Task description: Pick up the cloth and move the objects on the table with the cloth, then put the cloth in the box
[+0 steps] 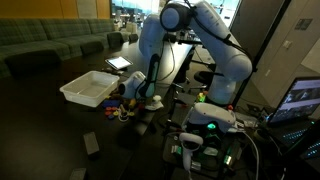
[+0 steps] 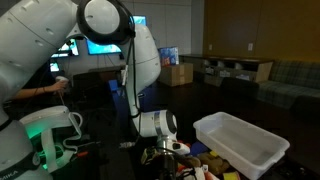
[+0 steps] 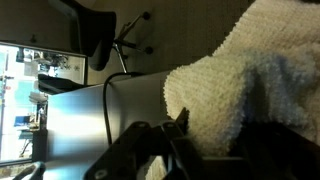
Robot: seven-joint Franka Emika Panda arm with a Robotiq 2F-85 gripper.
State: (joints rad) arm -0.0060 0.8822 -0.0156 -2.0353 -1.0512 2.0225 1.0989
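The white fluffy cloth (image 3: 240, 70) fills the right half of the wrist view, bunched between my gripper's (image 3: 215, 140) dark fingers, which are closed on it. In both exterior views my gripper (image 1: 141, 92) (image 2: 166, 150) is low over the dark table, next to several small colourful objects (image 1: 124, 108) (image 2: 205, 165). A bit of the cloth (image 1: 152, 101) shows under the gripper. The white plastic box (image 1: 72, 93) (image 2: 236, 150) stands open and looks empty, just beside the objects.
A sofa (image 1: 45, 45) runs along the back. A small tablet (image 1: 118, 63) lies behind the box. A table edge holds electronics and a green-lit device (image 1: 208, 125). An office chair base (image 3: 125, 45) shows in the wrist view.
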